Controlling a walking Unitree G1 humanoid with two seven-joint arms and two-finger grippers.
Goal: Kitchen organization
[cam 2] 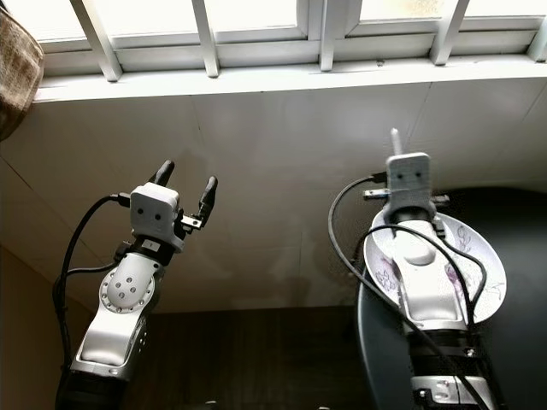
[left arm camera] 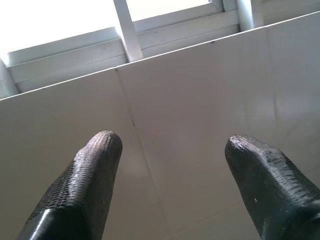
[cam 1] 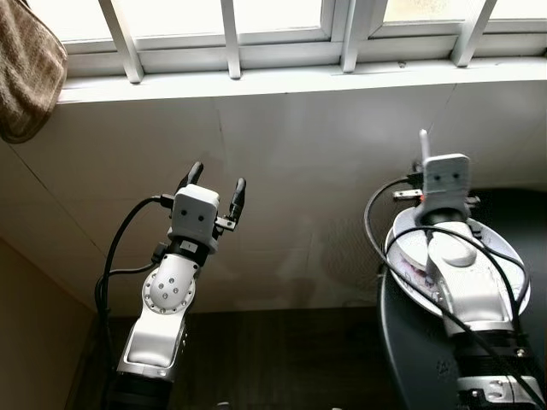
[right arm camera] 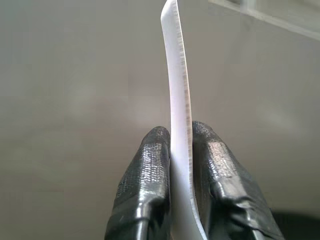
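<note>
The right end effector [right arm camera: 181, 150] clamps both black fingers on one thin white object, held over a dark round desk [cam 2: 521, 342]. In the right wrist view the object stands edge-on, its long axis running away from the fingers. Left of the object, the left end effector [cam 1: 216, 183] hangs empty, fingers spread apart, before the white wall [cam 1: 299, 145] under one barred window [cam 1: 231, 34].
</note>
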